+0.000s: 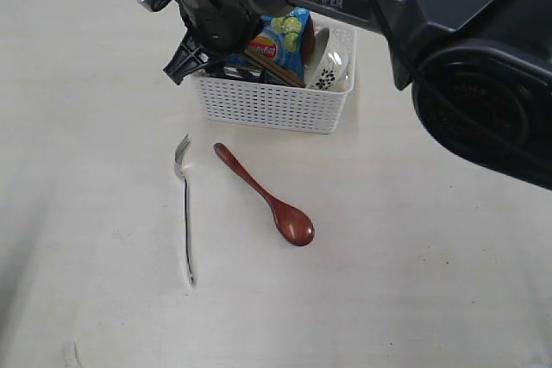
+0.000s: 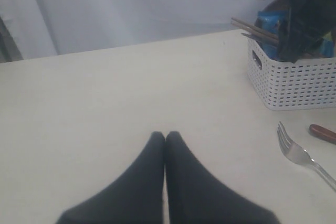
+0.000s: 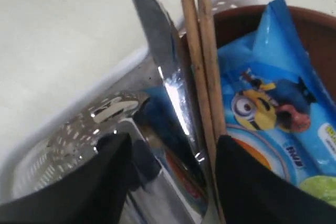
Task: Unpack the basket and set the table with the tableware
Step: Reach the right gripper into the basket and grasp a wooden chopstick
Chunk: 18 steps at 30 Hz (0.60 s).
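Polished steel catches the eye first: a table knife (image 3: pixel 165 77) stands propped in the white perforated basket (image 1: pixel 274 105), blade tip upward, with two plain wooden chopsticks (image 3: pixel 202 61) leaning right alongside it. The right gripper (image 3: pixel 170 177) is poised over the basket's near-left corner with its black fingers spread wide, the knife and chopsticks lying in the gap between them; nothing looks pinched. Their long axes run straight away from the fingers, so I'd judge a closing move would nip them across their narrow width, and this arm is plainly the nearer one. Behind the chopsticks inside the basket sits a glossy blue snack bag (image 3: pixel 273 108), backed by the smooth brown plate (image 3: pixel 317 35); a white floral bowl (image 1: pixel 332 71) fills the basket's far end. In front of the basket, on the pale matte table (image 1: pixel 414 282), lie a slim steel fork (image 1: pixel 185 213) and a dark red-brown wooden spoon (image 1: pixel 267 200), side by side but apart. The left gripper (image 2: pixel 165 137) hangs well off from the basket, fingers pressed together on nothing.
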Tool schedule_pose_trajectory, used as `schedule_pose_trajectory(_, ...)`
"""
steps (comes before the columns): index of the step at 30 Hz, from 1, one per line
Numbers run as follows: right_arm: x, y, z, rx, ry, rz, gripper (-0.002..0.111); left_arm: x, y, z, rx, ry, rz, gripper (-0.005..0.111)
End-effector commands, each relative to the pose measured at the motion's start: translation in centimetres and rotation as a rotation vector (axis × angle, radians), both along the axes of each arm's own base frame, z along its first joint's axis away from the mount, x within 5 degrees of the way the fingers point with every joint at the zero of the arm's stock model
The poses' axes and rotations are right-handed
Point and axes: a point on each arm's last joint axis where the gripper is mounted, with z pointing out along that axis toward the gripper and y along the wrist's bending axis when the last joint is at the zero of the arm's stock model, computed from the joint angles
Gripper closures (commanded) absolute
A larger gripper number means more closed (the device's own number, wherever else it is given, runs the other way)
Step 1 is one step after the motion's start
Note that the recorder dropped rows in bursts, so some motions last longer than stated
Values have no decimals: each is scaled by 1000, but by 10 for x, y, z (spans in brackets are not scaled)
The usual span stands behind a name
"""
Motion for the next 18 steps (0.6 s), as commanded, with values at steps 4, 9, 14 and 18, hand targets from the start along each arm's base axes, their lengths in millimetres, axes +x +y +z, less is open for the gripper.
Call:
schedule_pose_trajectory(4, 8, -6, -4, -61, -67, -50, 61, 0, 0, 1, -2, -7, 3, 107)
schedule_pose_trajectory(9, 7, -6, -4, -52, -60, -53, 89, 0, 0, 1, 1, -7, 2, 107)
schedule_pose_trajectory(14, 7, -6, -4, -51, -58, -53, 99, 0, 0, 1, 1, -7, 2, 107)
schedule_pose_trajectory(18, 6, -4, 2, -21, -50, -35, 86, 0, 0, 1, 1, -7, 2, 107)
